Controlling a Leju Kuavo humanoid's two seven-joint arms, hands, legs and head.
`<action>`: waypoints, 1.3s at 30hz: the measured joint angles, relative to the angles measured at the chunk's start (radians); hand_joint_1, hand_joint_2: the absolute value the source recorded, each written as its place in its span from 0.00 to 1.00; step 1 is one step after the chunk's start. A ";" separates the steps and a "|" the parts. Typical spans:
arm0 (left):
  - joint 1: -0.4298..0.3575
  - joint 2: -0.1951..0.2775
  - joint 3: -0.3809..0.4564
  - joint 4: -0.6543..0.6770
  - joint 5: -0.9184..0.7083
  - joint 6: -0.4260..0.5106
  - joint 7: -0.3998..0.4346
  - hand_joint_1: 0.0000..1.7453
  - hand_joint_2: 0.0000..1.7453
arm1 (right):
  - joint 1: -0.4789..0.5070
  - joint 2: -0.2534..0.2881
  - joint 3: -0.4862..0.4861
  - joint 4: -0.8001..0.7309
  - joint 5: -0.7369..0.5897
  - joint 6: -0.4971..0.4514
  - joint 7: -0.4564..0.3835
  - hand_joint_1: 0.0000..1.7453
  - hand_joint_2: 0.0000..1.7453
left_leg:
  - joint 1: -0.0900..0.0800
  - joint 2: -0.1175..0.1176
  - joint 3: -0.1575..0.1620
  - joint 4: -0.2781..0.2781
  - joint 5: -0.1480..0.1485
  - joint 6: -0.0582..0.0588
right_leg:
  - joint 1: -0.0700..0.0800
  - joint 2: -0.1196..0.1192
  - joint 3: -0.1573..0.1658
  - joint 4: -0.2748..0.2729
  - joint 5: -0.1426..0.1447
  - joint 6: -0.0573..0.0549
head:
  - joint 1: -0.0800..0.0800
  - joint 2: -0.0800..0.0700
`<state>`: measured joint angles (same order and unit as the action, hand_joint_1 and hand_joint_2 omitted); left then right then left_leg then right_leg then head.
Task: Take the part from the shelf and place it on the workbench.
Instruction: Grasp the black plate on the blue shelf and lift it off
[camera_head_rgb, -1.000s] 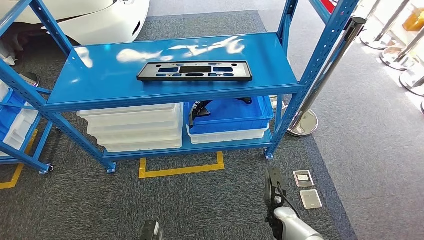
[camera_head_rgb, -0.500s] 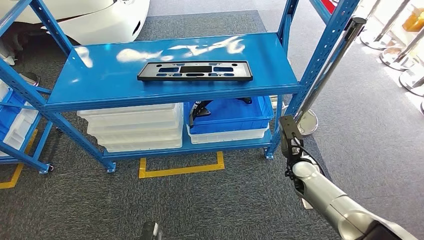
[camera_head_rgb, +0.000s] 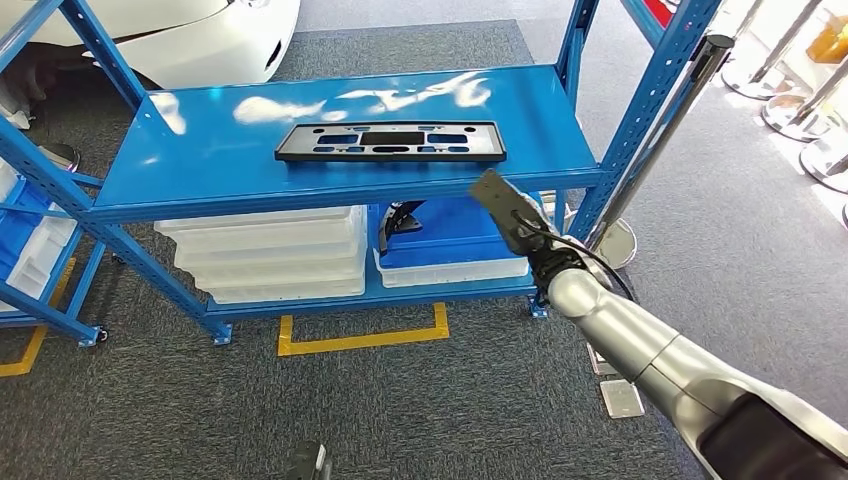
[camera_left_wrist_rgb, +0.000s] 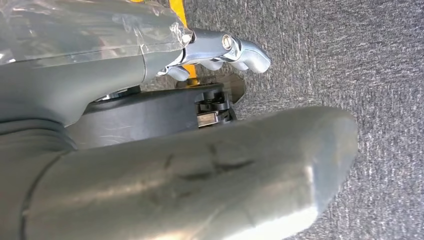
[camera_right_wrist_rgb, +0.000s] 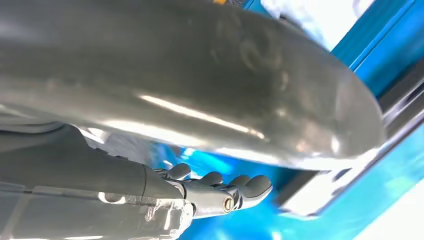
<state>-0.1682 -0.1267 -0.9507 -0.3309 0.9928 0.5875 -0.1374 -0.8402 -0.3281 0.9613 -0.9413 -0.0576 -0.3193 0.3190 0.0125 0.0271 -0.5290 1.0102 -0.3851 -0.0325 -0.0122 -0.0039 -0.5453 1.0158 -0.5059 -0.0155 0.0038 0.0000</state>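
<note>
A: Where's the part?
B: Black flat part (camera_head_rgb: 390, 141) lies on the blue shelf (camera_head_rgb: 200, 160), middle deck, near the front edge — nothing touching it.
A: Right hand?
B: Right hand (camera_head_rgb: 515, 222) is raised in front of the shelf edge, just below and right of the part, apart from it. Fingers (camera_right_wrist_rgb: 235, 189) extended, holding nothing.
A: Left?
B: Left hand (camera_left_wrist_rgb: 150, 150) hangs low over grey carpet (camera_left_wrist_rgb: 350, 60). Fingers (camera_left_wrist_rgb: 240, 50) open, empty.
A: Lower deck?
B: White bins (camera_head_rgb: 270, 250), blue bin (camera_head_rgb: 455, 235).
</note>
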 joint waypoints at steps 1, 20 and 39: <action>-0.001 0.000 -0.005 0.000 -0.002 0.001 0.004 0.00 0.00 | -0.010 0.008 0.011 -0.009 0.027 0.020 0.004 0.00 0.00 | 0.000 0.000 0.000 0.000 0.000 0.000 | 0.000 0.000 0.000 0.000 0.000 0.000 | 0.000 0.000; -0.005 0.000 -0.077 0.015 -0.031 0.011 0.085 0.00 0.00 | -0.190 0.159 0.221 -0.055 0.502 0.407 0.028 0.00 0.00 | 0.000 -0.001 -0.003 0.001 0.000 0.000 | 0.000 0.001 -0.003 0.000 0.000 0.000 | 0.000 0.000; -0.006 0.000 -0.109 0.033 -0.042 -0.026 0.118 0.00 0.00 | -0.290 0.159 0.314 0.045 0.811 0.536 0.103 0.00 0.00 | 0.000 0.000 -0.005 0.002 0.000 0.000 | 0.000 0.000 -0.005 0.000 0.000 0.000 | 0.001 0.000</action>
<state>-0.1738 -0.1267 -1.0594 -0.2982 0.9506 0.5614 -0.0198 -1.1301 -0.1690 1.2757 -0.8964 0.7539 0.2163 0.4221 0.0121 0.0266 -0.5341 1.0124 -0.3847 -0.0321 -0.0121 -0.0035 -0.5499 1.0159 -0.5056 -0.0151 0.0046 0.0000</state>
